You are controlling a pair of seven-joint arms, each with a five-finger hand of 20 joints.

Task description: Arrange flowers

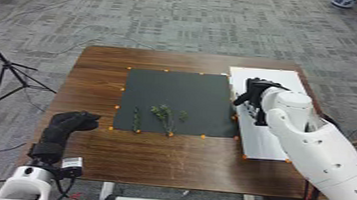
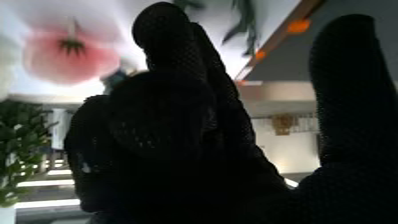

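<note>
The brown bench carries all the work, and a black tripod stands just beside it, on the left; I think it disturbs only if the left arm swings wide. Next in size is the dark mat, then the white board on the right. Over this board is the right robot hand, mostly closed, though its thumb is apart from the fingers and I see nothing gripped. The left robot hand is over the near left part of the bench; it is nearly closed. Near the right one are leafy greenery and a pink flower. If this hand goes down too flat, it could crush the petals, and a wide closing could catch the greenery too. Smaller are the green sprigs, lying at the near edge of the mat; their stems are so thin that they may slip or bend in gloved fingers. The smallest, the orange markers around the mat, hardly stand in the way.
</note>
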